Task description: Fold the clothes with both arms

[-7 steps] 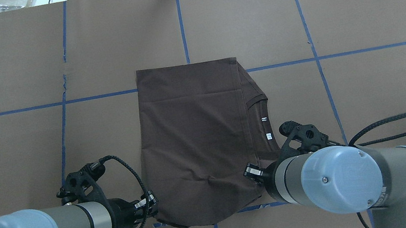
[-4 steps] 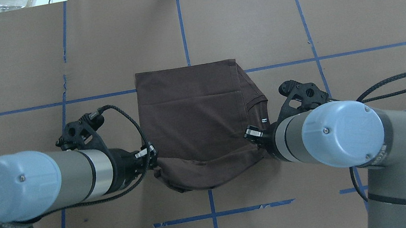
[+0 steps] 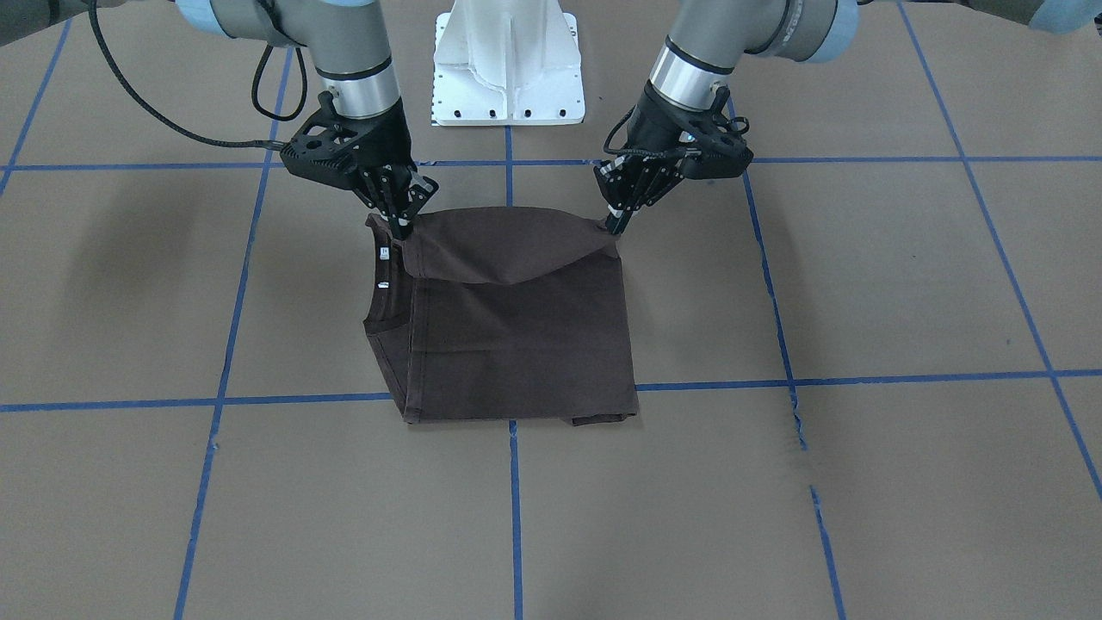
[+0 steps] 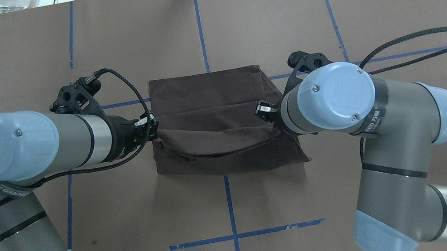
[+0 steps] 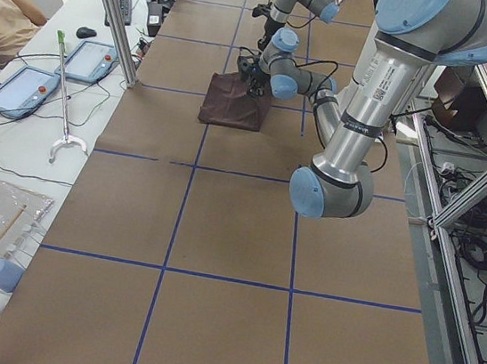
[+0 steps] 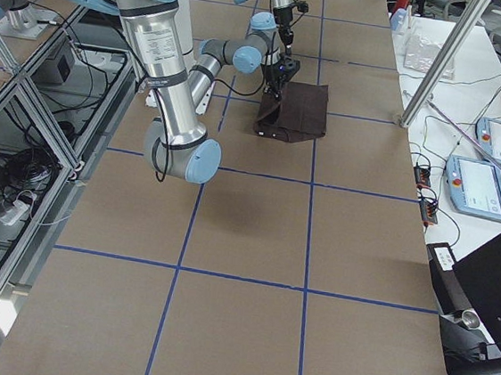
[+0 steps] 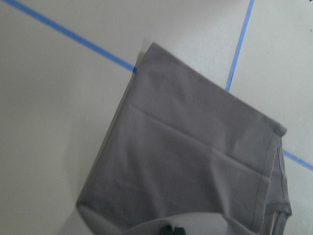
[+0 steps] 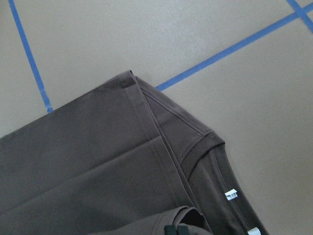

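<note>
Mid table (image 3: 861,284), left gripper (image 3: 613,226) and right gripper (image 3: 401,231) each clamp a raised shirt (image 3: 516,336) corner; its flat end lies ahead, toward the far edge.

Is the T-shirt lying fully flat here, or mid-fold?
Mid-fold. The left gripper and right gripper each pinch a corner of the T-shirt, its lifted edge sagging over the flat remainder.
</note>
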Robot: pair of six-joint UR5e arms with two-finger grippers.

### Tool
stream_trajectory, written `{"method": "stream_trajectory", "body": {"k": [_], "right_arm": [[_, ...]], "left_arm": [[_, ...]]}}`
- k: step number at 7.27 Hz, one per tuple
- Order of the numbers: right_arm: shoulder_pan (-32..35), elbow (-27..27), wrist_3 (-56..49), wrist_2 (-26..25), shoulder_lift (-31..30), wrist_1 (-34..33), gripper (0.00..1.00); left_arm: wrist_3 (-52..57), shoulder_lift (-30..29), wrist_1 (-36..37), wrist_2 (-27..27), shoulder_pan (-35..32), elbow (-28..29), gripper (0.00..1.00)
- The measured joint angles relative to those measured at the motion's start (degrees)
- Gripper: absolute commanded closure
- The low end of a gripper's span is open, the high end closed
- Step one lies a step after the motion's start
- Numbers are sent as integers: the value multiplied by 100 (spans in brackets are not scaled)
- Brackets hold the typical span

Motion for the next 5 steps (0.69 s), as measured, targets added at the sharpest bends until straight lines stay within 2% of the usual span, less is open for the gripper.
{"method": "stream_trajectory", "body": {"k": [1,2,3,4,5], "right_arm": [[231,-420,-106,218,151,315,100],[489,-933,-313,452,365,545,61],[740,-1712,-586,669,694,868,24],[975,-2914,-780,792,1178,1624,1],[1272,-3955,-942,963,1592,2368,0]], "left_arm": [[44,-128,-298,1,-144,441,100],[175,-284,-564,11,-314,937,59],[416,-542,-983,29,-513,1697,49],[695,-929,-1576,138,-720,2700,47],[978,-1255,-2090,321,-925,3501,46]]}}
